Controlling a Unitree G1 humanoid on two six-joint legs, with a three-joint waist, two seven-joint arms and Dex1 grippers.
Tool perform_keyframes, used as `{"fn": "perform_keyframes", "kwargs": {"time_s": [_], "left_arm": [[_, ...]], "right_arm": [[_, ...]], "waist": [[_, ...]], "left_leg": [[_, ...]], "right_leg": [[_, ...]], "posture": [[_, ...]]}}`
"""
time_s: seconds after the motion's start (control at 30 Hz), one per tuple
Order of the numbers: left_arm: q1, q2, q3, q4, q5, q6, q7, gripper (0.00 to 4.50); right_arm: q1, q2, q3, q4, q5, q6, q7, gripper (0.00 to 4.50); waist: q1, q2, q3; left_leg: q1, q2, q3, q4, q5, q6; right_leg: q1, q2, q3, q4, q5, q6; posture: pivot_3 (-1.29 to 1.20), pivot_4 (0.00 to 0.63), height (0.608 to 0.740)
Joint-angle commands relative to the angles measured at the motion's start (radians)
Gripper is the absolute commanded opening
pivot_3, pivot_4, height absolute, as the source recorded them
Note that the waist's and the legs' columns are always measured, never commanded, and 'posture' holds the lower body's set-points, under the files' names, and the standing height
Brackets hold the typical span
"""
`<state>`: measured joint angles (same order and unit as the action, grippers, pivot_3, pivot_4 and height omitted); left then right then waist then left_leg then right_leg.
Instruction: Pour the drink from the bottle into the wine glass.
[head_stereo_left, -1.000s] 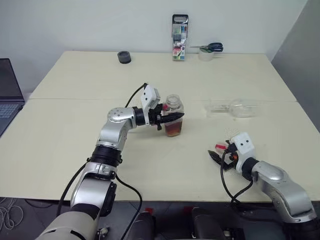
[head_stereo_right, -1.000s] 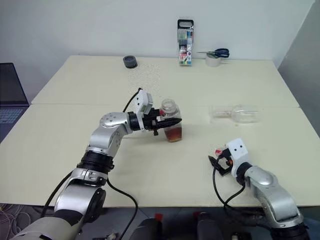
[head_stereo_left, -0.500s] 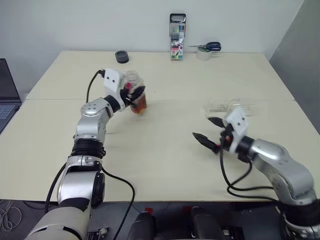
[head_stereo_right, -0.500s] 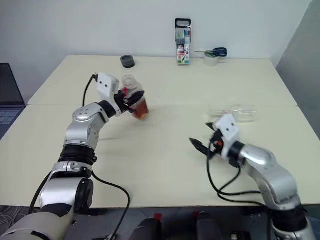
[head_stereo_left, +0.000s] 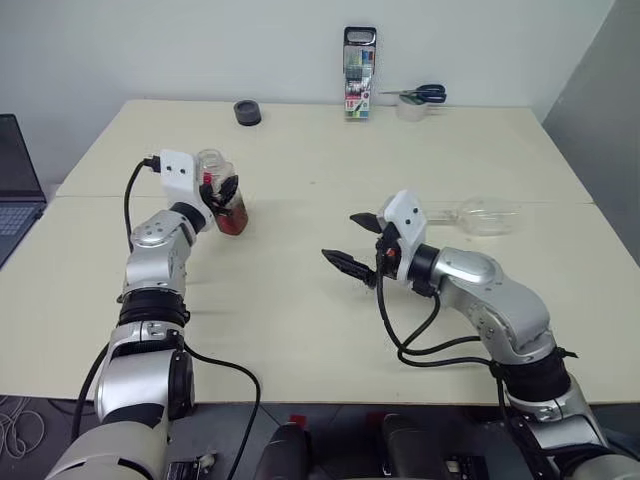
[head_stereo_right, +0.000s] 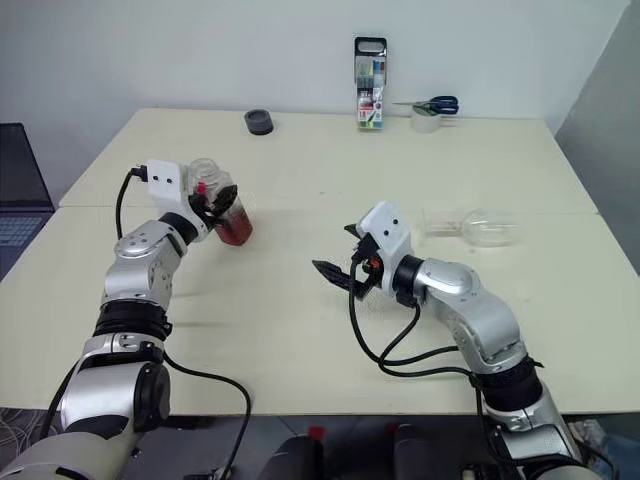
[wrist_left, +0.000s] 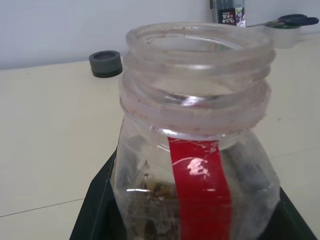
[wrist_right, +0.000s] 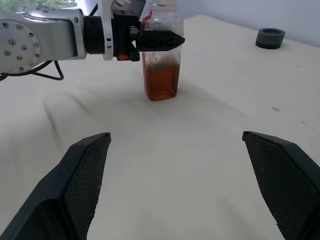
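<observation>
Head view: left gripper (head_stereo_left: 226, 190) clamps the upright bottle (head_stereo_left: 226, 205); right gripper (head_stereo_left: 358, 243) is spread wide, empty, the wine glass (head_stereo_left: 478, 214) lying on its side just behind it.

Right wrist view: the bottle, drink (wrist_right: 161, 82) filling its lower part, stands ahead between the spread fingers (wrist_right: 86, 170).

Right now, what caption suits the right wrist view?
Open right gripper faces the left gripper holding the bottle of amber drink.
</observation>
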<state>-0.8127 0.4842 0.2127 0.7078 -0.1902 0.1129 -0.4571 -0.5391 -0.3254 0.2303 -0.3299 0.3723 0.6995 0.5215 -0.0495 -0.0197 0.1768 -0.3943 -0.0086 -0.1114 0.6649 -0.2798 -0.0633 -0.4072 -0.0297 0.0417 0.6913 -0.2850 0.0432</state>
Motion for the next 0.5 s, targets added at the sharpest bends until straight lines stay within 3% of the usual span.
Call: {"fn": "perform_keyframes", "kwargs": {"time_s": [0.03, 0.23, 0.5], "left_arm": [[0.016, 0.01, 0.008, -0.009, -0.002, 0.011, 0.001, 2.62], [0.017, 0.012, 0.002, 0.009, 0.002, 0.0, -0.004, 4.49], [0.056, 0.001, -0.035, 0.034, 0.046, -0.055, -0.009, 4.49]], "right_arm": [[-0.023, 0.01, 0.002, -0.02, -0.018, -0.035, 0.007, 4.5], [-0.013, 0.017, 0.004, -0.032, -0.03, -0.034, 0.007, 4.5], [0.01, 0.023, 0.014, -0.047, -0.043, -0.022, 0.006, 4.5]], "waist": [[-0.001, 0.0, 0.0], [-0.005, 0.0, 0.0], [-0.005, 0.0, 0.0]], "left_leg": [[0.0, 0.0, 0.0, 0.0, 0.0, 0.0], [0.0, 0.0, 0.0, 0.0, 0.0, 0.0], [0.0, 0.0, 0.0, 0.0, 0.0, 0.0]], "right_leg": [[0.0, 0.0, 0.0, 0.001, 0.0, 0.0], [-0.001, 0.0, 0.0, 0.002, 0.0, 0.0], [-0.001, 0.0, 0.0, 0.002, 0.0, 0.0]], "posture": [[0.0, 0.15, 0.74], [0.0, 0.15, 0.74], [0.0, 0.15, 0.74]]}}
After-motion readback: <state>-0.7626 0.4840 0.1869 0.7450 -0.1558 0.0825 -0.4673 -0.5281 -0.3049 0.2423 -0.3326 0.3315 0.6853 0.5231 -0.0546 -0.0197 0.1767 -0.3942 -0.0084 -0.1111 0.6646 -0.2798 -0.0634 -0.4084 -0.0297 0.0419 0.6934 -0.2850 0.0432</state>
